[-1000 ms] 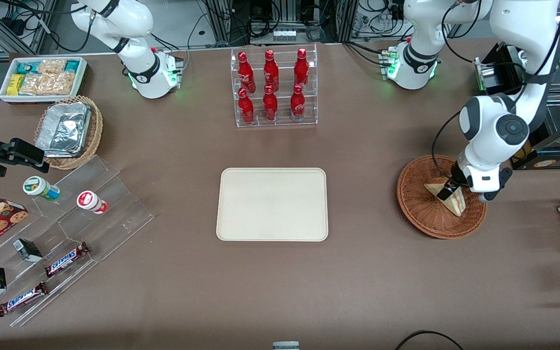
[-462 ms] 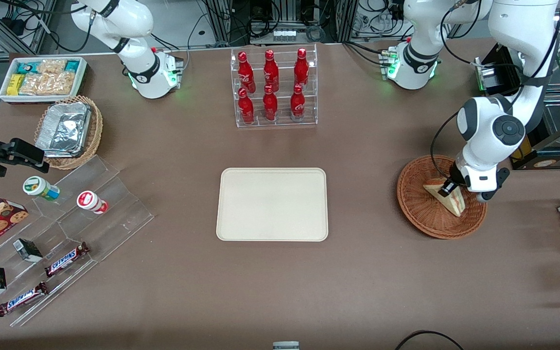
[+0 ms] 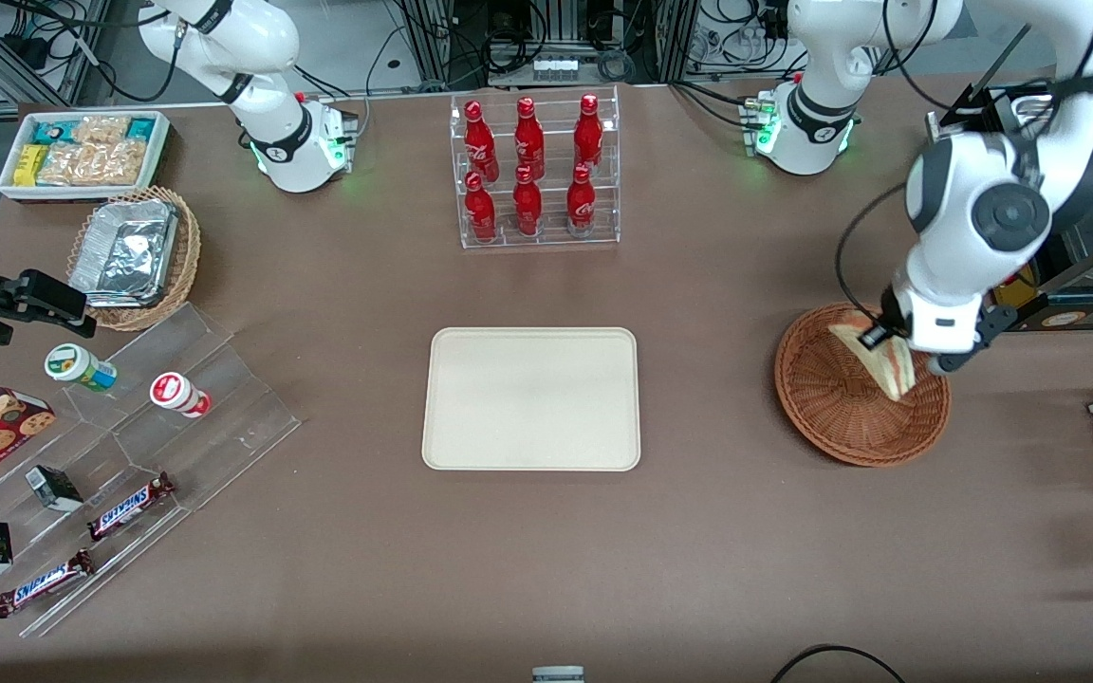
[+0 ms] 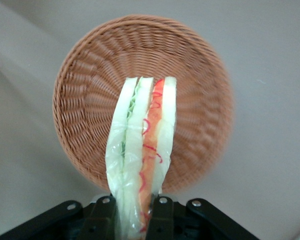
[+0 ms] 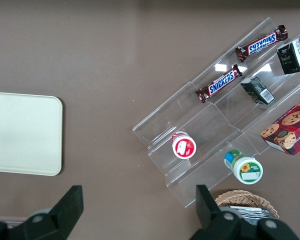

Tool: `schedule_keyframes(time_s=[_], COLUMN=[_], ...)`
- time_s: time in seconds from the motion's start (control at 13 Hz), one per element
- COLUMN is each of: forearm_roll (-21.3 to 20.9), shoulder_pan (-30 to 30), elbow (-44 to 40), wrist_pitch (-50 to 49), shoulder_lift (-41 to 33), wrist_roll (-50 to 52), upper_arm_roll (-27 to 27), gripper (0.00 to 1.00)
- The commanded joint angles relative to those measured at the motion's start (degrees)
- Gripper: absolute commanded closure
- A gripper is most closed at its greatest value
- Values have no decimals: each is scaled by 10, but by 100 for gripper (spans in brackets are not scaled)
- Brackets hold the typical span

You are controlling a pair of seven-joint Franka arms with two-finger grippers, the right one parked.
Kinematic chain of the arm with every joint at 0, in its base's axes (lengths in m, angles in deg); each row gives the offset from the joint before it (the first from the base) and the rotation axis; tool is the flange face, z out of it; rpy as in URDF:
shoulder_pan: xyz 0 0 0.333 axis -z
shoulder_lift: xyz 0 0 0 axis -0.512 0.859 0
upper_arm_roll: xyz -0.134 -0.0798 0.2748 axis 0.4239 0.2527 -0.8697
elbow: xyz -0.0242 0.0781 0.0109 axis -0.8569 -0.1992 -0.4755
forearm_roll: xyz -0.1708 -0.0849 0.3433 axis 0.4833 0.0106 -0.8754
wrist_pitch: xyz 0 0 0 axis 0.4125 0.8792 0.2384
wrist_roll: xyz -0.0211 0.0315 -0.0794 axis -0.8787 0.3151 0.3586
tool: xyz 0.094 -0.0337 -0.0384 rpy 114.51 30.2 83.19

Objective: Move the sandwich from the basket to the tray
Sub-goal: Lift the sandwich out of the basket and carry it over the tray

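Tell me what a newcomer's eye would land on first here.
First, the left arm's hand, shut on the sandwich and holding it lifted above the reddish-brown basket at the working arm's end of the table. Next, the bare cream tray mid-table, with the rack of red bottles farther from the camera.

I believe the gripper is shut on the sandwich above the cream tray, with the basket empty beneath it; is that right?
Not quite. The gripper is shut on the sandwich, but it hangs above the basket, not the tray, which lies bare toward the table's middle. The left wrist view shows the empty basket directly below.
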State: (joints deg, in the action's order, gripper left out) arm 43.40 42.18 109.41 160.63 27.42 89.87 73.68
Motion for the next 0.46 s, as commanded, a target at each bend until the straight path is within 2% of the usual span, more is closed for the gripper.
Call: schedule_keyframes(time_s=[0.0,0.15,0.38], forearm_roll=[-3,0,2], shoulder_pan=[84,151,243], elbow=[-97,-115,-161], wrist_pitch=[-84,-80,-61], shoulder_lift=[4,7,64], wrist_roll=[7,5,12], upper_arm_roll=[-1,-1,-1], gripper=[97,97,96])
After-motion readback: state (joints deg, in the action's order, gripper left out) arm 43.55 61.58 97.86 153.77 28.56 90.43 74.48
